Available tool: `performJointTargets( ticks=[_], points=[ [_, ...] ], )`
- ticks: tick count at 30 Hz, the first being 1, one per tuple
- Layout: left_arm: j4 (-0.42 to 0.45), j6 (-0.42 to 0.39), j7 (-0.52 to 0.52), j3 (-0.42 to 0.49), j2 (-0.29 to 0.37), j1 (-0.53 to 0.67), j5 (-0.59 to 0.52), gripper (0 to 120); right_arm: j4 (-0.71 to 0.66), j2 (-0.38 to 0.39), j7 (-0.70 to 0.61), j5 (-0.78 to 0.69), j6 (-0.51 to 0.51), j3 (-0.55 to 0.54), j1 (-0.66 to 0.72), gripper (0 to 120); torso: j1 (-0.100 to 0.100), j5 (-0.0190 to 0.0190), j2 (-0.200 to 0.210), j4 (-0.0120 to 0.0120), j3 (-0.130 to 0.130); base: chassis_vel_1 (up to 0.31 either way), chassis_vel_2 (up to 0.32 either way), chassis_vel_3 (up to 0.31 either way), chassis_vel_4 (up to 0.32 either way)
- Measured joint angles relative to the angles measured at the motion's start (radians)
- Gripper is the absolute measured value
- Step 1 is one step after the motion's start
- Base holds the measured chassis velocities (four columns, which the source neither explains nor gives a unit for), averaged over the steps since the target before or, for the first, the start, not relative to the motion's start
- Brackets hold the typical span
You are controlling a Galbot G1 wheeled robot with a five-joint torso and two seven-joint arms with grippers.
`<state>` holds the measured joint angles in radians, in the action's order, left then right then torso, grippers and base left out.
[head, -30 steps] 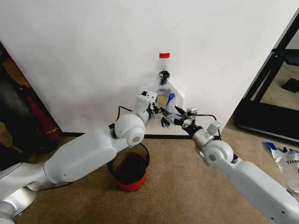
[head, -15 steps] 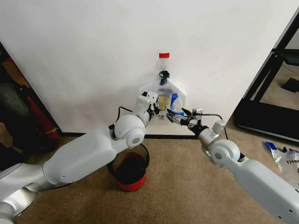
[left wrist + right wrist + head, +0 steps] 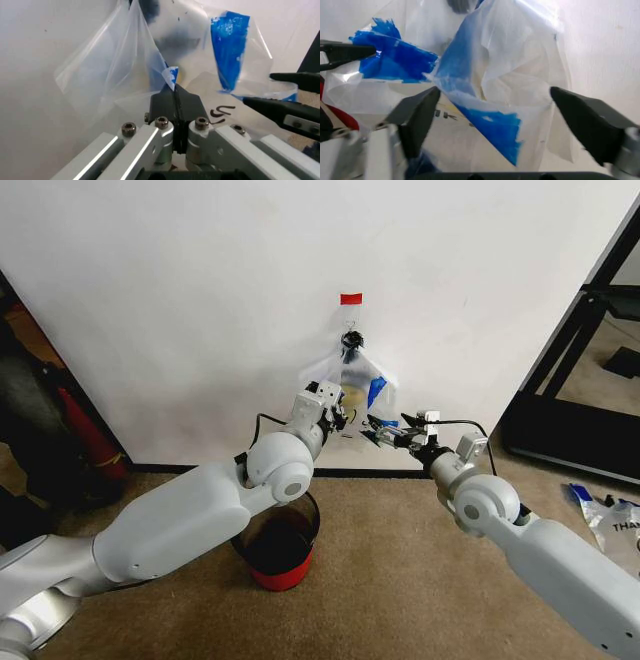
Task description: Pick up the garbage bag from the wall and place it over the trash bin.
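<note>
- Left wrist view: the jaws of the left gripper (image 3: 174, 98) are clenched on a fold of the garbage bag (image 3: 150, 60), pinching thin film near a blue edge.
- Right wrist view: the jaws of the right gripper (image 3: 495, 108) stand spread wide, with a blue-edged flap of the bag hanging between them and not yet pinched.
- Judgement: one side of the bag mouth is held so the other gripper can take the opposite side; two grips would let the mouth be spread.
- In the head view, the bag hangs from the black hook (image 3: 351, 339) on the wall (image 3: 180, 300), just below the red tape strip (image 3: 351, 298). Both arms reach it from below, the left from the robot's left and the right from its right.
- The trash bin (image 3: 277, 546) stands on the carpet (image 3: 400, 580) near the wall, below the left arm's elbow and partly hidden by it.
- Judgement: the hook holds the top of the bag, so the bag must come off it before it can go to the bin; the film may tear if pulled sideways.
- A similar bag (image 3: 610, 525) lies flat on the carpet well off to the right, near a black frame (image 3: 580, 370).
</note>
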<state>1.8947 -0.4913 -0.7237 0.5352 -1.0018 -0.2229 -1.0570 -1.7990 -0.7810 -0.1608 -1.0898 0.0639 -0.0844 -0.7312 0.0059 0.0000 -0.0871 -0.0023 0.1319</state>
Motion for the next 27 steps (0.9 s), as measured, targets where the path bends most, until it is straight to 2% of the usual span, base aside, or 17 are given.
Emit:
performJointTargets(
  ticks=[5,6,12,13,14,21,27],
  points=[
    [0.001,0.0,0.0,0.0,-0.001,-0.001,-0.001,0,0.004,-0.001,0.001,0.005,0.001,-0.019,0.012,61,0.0,0.0,0.0,0.0001,0.0,0.0,0.0,0.0,0.0],
    [0.001,0.0,0.0,0.0,-0.001,-0.001,-0.001,0,0.004,-0.001,0.001,0.005,0.001,-0.019,0.012,61,0.0,0.0,0.0,0.0001,0.0,0.0,0.0,0.0,0.0],
    [0.001,0.0,0.001,0.0,-0.001,-0.004,-0.003,0,0.004,0.0,0.002,0.011,0.003,-0.024,0.014,41,0.0,-0.0001,0.0,0.0001,0.0,0.0,0.0,0.0,0.0],
    [0.001,0.001,0.001,-0.001,-0.001,-0.003,-0.003,0,0.003,0.0,0.002,0.013,0.003,-0.024,0.014,32,0.0,0.0,0.0,0.0001,0.0,0.0,0.0,0.0,0.0],
    [0.001,0.001,0.001,-0.001,-0.001,-0.003,-0.003,0,0.003,0.0,0.002,0.013,0.003,-0.024,0.014,32,0.0,0.0,0.0,0.0001,0.0,0.0,0.0,0.0,0.0],
    [0.005,0.006,0.002,-0.003,0.005,-0.015,-0.002,0,-0.022,0.003,0.001,0.024,-0.006,-0.006,-0.024,2,0.0,-0.0001,0.0,0.0,0.0,0.0,0.0,0.0,0.0],
    [0.024,0.008,0.001,-0.012,0.018,-0.036,-0.001,0,-0.054,0.011,0.001,0.032,-0.016,0.017,-0.072,0,0.0,-0.0001,0.0,0.0,0.0,0.0,0.0,0.0,0.0]
  ],
)
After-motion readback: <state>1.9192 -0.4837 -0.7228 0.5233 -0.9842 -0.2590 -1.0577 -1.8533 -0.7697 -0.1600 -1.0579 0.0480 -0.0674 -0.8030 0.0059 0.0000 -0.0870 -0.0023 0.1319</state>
